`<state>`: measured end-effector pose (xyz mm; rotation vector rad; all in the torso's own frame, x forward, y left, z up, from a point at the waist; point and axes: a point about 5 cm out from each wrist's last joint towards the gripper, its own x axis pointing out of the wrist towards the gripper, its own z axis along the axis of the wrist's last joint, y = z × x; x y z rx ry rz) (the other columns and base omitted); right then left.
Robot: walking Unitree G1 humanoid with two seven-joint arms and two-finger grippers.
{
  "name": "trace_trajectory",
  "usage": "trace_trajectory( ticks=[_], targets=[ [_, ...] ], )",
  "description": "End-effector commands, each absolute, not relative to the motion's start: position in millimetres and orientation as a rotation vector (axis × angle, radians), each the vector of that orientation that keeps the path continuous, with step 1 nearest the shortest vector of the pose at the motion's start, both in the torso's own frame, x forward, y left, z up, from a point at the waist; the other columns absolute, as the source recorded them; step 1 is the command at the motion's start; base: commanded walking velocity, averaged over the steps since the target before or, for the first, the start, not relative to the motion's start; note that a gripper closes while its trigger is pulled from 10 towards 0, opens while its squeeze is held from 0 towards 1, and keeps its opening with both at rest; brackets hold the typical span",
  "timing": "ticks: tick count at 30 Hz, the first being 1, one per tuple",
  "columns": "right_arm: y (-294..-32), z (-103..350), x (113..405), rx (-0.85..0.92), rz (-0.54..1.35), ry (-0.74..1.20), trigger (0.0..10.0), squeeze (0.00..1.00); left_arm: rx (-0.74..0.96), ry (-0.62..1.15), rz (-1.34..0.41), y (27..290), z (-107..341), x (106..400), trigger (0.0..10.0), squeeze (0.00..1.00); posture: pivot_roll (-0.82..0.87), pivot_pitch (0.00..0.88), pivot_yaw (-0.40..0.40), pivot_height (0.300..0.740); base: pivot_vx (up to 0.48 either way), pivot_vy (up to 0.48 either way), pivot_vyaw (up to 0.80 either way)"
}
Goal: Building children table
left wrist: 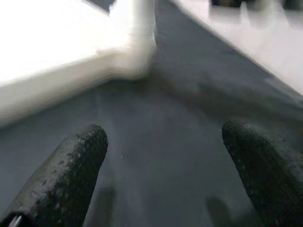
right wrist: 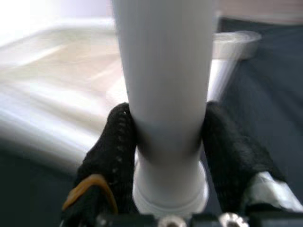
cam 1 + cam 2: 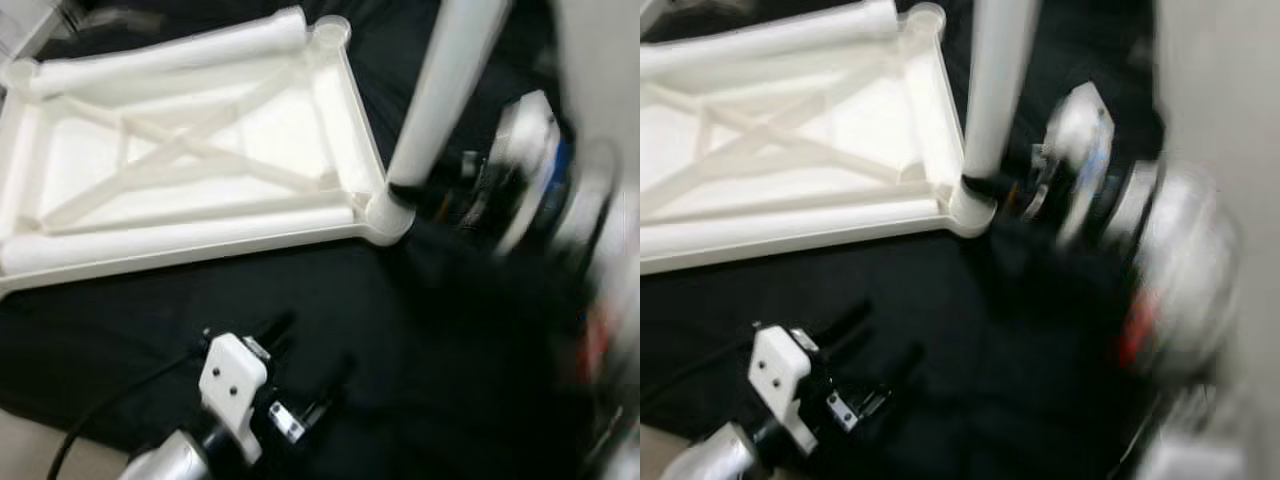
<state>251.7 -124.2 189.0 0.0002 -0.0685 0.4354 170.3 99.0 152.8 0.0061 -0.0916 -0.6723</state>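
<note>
The white tabletop (image 3: 190,160) lies upside down on a black cloth (image 3: 420,340). A white table leg (image 3: 440,90) stands up in its near right corner socket (image 3: 388,215). The right end effector (image 2: 165,142) squeezes this leg from both sides, low down. The left end effector (image 3: 300,375) is spread wide over the cloth, near the tabletop's front edge, holding nothing.
</note>
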Motion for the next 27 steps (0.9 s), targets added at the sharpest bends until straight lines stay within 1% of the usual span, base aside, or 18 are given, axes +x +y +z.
trace_trajectory(
  ticks=[1,2,3,4,5,6,10,11,12,16,17,18,20,21,22,24,25,27],
  targets=[
    [-111,125,261,-0.068,0.352,0.258,0.0,0.0,0.02,-0.078,-0.677,97,141,176,10.0,0.0,-0.06,0.076,0.044,0.74,0.0,0.0,0.0],
    [-111,125,261,-0.068,0.352,0.258,0.0,0.0,0.02,-0.078,-0.677,97,141,176,10.0,0.0,-0.06,0.076,0.044,0.74,0.0,0.0,0.0],
    [-111,138,275,-0.06,0.332,0.183,0.0,0.0,0.023,-0.067,-0.684,98,137,178,10.0,0.0,-0.06,0.076,0.044,0.74,0.0,0.0,0.0],
    [-111,143,283,-0.045,0.314,0.159,0.0,0.0,0.027,-0.057,-0.691,101,133,182,10.0,0.0,-0.08,0.053,0.069,0.74,0.0,0.0,0.0],
    [-111,145,287,-0.037,0.306,0.146,0.0,0.0,0.028,-0.05,-0.695,103,132,184,10.0,0.0,-0.08,0.053,0.069,0.74,0.0,0.0,0.0],
    [-109,143,289,-0.04,0.31,0.149,0.0,0.0,0.027,-0.047,-0.696,104,131,186,10.0,0.0,-0.1,0.04,0.074,0.74,0.0,0.0,0.0],
    [-111,136,287,-0.067,0.32,0.162,0.0,0.0,0.019,-0.049,-0.698,102,133,191,10.0,0.0,-0.08,0.053,0.054,0.74,0.0,0.0,0.0],
    [-110,135,287,-0.071,0.325,0.17,0.0,0.0,0.02,-0.054,-0.694,103,135,192,10.0,0.0,-0.08,0.087,0.063,0.74,0.0,0.0,0.0],
    [-110,137,282,-0.067,0.305,0.186,10.0,0.0,0.022,-0.062,-0.687,104,137,192,10.0,0.0,-0.07,0.107,0.06,0.74,0.0,0.0,0.0],
    [-105,145,274,-0.039,0.311,0.181,10.0,0.0,0.026,-0.076,-0.676,107,140,191,10.0,0.0,-0.06,0.132,0.063,0.74,0.0,0.0,0.0],
    [-96,155,269,0.025,0.448,0.129,10.0,1.0,0.025,-0.082,-0.675,108,141,189,10.0,0.0,-0.06,0.166,0.058,0.74,0.0,0.0,0.0],
    [-94,157,268,0.041,0.483,0.116,10.0,1.0,0.025,-0.085,-0.675,108,141,188,10.0,0.0,-0.06,0.166,0.058,0.74,0.0,0.0,0.0],
    [-96,168,270,0.057,0.626,0.056,10.0,1.0,0.023,-0.093,-0.678,108,142,187,10.0,0.0,-0.06,0.179,0.065,0.74,0.0,0.0,0.0],
    [-103,177,274,0.038,0.706,0.02,10.0,1.0,0.023,-0.096,-0.682,107,142,186,10.0,0.0,-0.06,0.187,0.058,0.74,0.0,0.0,0.0],
    [-103,177,274,0.038,0.706,0.02,10.0,1.0,0.023,-0.096,-0.682,107,142,186,10.0,0.0,-0.06,0.187,0.058,0.74,0.0,0.0,0.0],
    [-115,192,281,-0.016,0.825,-0.026,10.0,1.0,0.022,-0.1,-0.686,105,144,184,10.0,0.0,-0.05,0.206,0.051,0.74,0.0,0.0,0.0],
    [-115,192,281,-0.016,0.825,-0.026,10.0,1.0,0.022,-0.1,-0.686,105,144,184,10.0,0.0,-0.05,0.206,0.051,0.74,0.0,0.0,0.0],
    [-126,206,296,-0.077,0.86,-0.056,10.0,1.0,0.019,-0.101,-0.687,104,145,182,10.0,0.0,-0.04,0.218,0.044,0.74,0.0,0.0,0.0]
  ],
)
